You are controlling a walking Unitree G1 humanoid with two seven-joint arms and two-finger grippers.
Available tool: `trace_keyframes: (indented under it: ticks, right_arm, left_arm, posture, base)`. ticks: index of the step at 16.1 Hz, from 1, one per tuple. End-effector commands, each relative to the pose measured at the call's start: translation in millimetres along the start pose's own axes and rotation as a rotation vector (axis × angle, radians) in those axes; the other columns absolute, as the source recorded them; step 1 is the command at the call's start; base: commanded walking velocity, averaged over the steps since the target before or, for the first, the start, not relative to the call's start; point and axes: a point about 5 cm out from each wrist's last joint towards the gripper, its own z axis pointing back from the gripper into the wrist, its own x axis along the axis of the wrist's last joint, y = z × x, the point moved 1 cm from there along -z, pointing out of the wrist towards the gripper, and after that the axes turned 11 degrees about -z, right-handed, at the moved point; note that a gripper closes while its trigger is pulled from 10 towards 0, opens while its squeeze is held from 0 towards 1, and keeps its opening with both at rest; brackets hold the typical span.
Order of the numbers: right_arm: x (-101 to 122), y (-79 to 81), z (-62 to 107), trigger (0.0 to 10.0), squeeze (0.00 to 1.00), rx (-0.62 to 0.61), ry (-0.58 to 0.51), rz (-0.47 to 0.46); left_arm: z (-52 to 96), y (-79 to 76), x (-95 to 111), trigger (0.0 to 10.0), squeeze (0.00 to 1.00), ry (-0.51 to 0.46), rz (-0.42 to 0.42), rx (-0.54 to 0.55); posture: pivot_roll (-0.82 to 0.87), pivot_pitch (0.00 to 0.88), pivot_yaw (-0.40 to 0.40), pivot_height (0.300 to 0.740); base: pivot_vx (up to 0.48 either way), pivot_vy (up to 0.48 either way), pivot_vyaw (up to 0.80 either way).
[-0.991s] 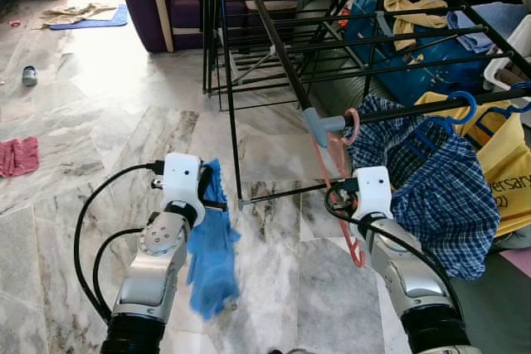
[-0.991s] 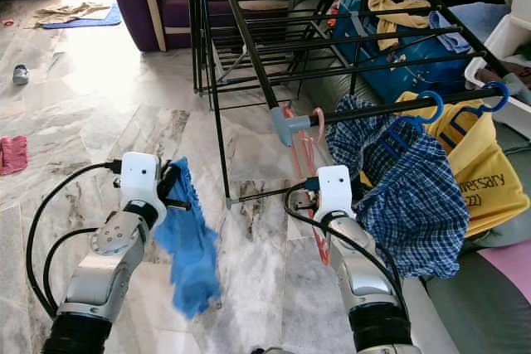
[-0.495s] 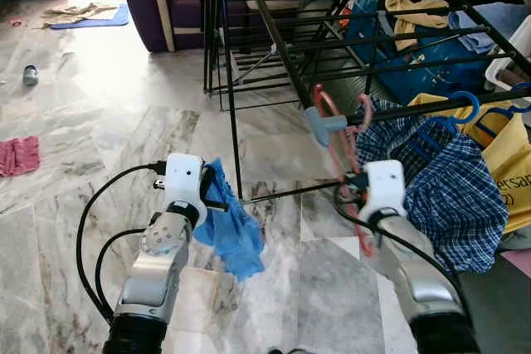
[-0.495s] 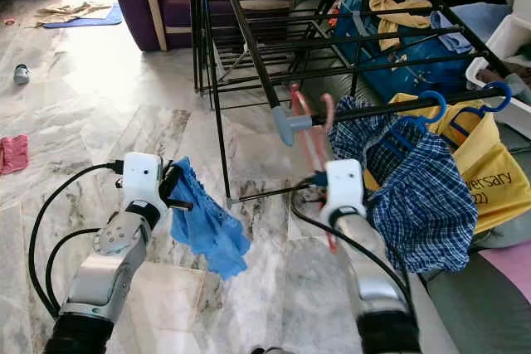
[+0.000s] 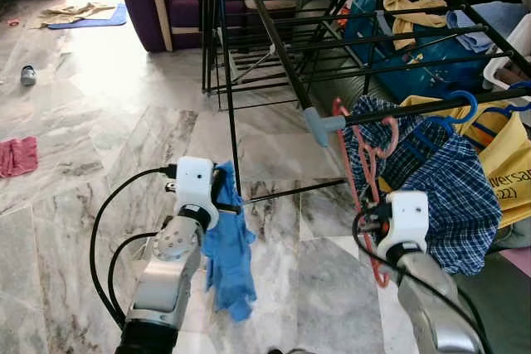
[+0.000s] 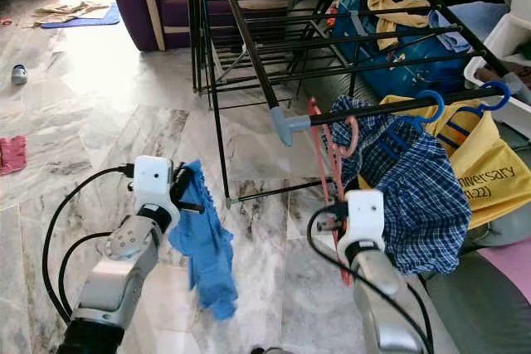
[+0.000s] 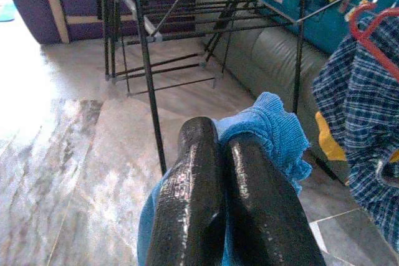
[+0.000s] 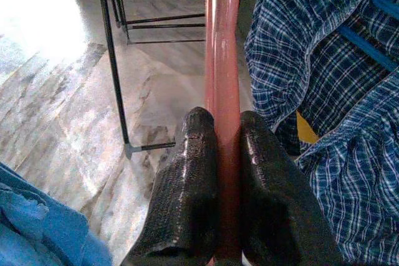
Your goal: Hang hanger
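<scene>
Drying rack (image 5: 274, 31) far centre, sofa (image 5: 166, 2) far left behind it, checked shirt (image 5: 440, 196) hanging right, hanger (image 5: 365, 180) just left of shirt, cloth (image 5: 228, 254) near left

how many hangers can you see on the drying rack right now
2. A red hanger is near the rail's end but not hooked on it, gripped in the right gripper. One blue hanger holds the plaid shirt; another blue hanger sits farther right. Clothes may hide more.

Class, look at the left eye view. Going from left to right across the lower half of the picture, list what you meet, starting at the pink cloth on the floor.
Pink cloth → left gripper → blue cloth → red hanger held by the right gripper → checked shirt → yellow bag.
</scene>
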Motion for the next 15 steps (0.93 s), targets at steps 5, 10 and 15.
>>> trace_keyframes:
  ticks: [5, 10, 15]
  right_arm:
    - [2, 6.2, 6.0, 10.0, 0.0, 0.007, 0.003, -0.01]
    - [4, 9.4, 4.4, 10.0, 0.0, 0.016, 0.008, -0.016]
    - [7, 18.8, -1.4, 10.0, 0.0, 0.032, -0.017, -0.062]
  left_arm:
    - [2.3, 1.3, 5, 10.0, 0.0, -0.022, -0.014, 0.014]
    - [6.2, 3.1, 3, 10.0, 0.0, -0.013, -0.022, 0.015]
    - [12.7, 11.0, 0, 10.0, 0.0, -0.008, -0.075, 0.02]
  posture:
    - [0.0, 0.124, -0.089, 0.74]
    - [0.01, 0.128, -0.094, 0.74]
    - [0.04, 0.106, -0.086, 0.74]
  base:
    - [0.0, 0.0, 0.0]
    - [-0.219, 0.0, 0.0]
    - [-0.342, 0.0, 0.0]
